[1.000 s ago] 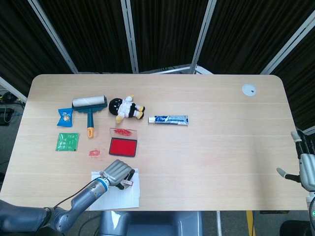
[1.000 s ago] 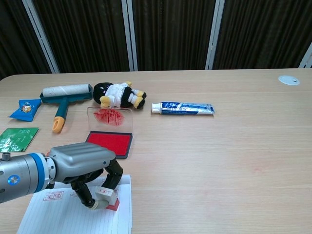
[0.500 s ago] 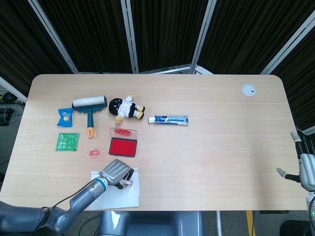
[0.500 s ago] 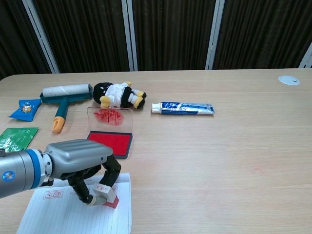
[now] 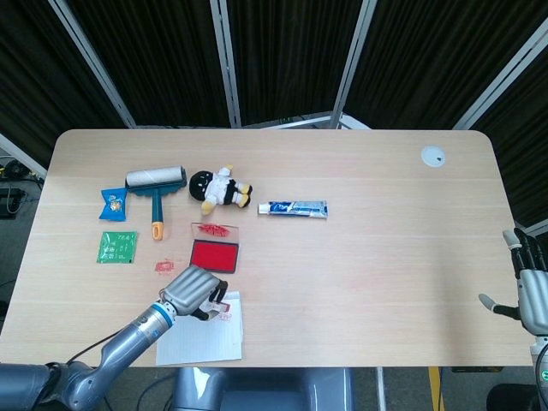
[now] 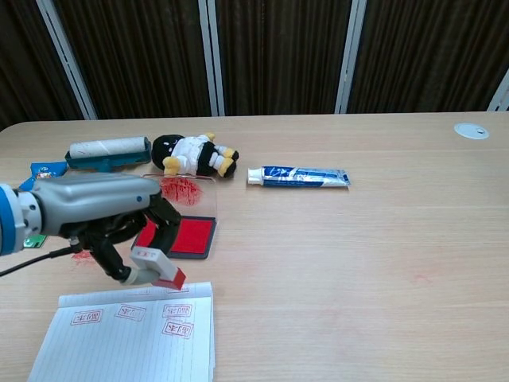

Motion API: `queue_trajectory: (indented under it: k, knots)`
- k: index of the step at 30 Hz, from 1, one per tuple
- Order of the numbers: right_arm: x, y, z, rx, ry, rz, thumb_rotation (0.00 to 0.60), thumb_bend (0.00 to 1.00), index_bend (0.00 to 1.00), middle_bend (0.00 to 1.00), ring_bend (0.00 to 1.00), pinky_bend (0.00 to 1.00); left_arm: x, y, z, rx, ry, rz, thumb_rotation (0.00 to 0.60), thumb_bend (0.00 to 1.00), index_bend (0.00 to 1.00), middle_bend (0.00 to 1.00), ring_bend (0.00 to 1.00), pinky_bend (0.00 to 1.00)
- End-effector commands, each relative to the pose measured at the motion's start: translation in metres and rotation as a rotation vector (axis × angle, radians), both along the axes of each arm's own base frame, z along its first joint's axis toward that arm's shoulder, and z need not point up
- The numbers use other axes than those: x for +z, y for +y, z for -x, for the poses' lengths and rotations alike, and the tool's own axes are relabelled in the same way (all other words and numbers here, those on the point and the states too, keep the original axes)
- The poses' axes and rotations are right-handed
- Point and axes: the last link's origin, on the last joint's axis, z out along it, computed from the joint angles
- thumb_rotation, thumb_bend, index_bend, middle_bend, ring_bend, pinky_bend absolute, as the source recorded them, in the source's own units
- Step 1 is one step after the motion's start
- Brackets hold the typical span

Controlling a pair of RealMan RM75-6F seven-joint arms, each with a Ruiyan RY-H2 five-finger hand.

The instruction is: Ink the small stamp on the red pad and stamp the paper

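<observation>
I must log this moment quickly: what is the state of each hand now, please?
Left hand: holding the small stamp above the paper.
Right hand: open, holding nothing, at the table's edge.

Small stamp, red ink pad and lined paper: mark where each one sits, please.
small stamp (image 6: 157, 267), chest view, on its pale body, held by the left hand (image 6: 119, 219).
red ink pad (image 6: 191, 235), chest view, on the red inked surface.
lined paper (image 6: 127, 346), chest view, on a bare ruled area.

A lint roller (image 5: 156, 183) lies beside a plush doll (image 5: 220, 188), with a toothpaste tube (image 5: 293, 208) to its right. A blue snack packet (image 5: 114, 202) and a green packet (image 5: 116, 247) sit near the table's (image 5: 385, 257) left edge.
</observation>
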Motion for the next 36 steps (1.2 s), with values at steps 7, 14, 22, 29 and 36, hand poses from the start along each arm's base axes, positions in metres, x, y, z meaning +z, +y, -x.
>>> queue_trajectory:
  k: [7, 14, 22, 29, 36]
  knots:
    - [-0.001, 0.003, -0.002, 0.006, 0.005, -0.004, 0.600, 0.00, 0.00, 0.00, 0.00, 0.00, 0.028, 0.026, 0.050, 0.209, -0.023, -0.049, 0.600, 0.59, 0.59, 0.56, 0.77, 0.84]
    - [-0.004, 0.002, -0.003, 0.005, 0.012, -0.013, 0.600, 0.00, 0.00, 0.00, 0.00, 0.00, 0.031, 0.047, 0.094, 0.327, 0.006, -0.090, 0.600, 0.59, 0.59, 0.57, 0.77, 0.84]
    - [-0.009, -0.001, -0.002, -0.005, 0.027, -0.022, 0.600, 0.00, 0.00, 0.00, 0.00, 0.00, 0.019, 0.063, 0.124, 0.379, 0.027, -0.116, 0.600, 0.59, 0.59, 0.56, 0.77, 0.84]
    - [-0.011, -0.003, 0.001, -0.017, 0.035, -0.027, 0.600, 0.00, 0.00, 0.00, 0.00, 0.00, 0.010, 0.070, 0.133, 0.386, 0.037, -0.113, 0.600, 0.59, 0.59, 0.55, 0.77, 0.84]
    - [-0.010, -0.004, 0.004, -0.029, 0.037, -0.025, 0.600, 0.00, 0.00, 0.00, 0.00, 0.00, 0.005, 0.072, 0.132, 0.363, 0.051, -0.118, 0.600, 0.59, 0.58, 0.54, 0.77, 0.84]
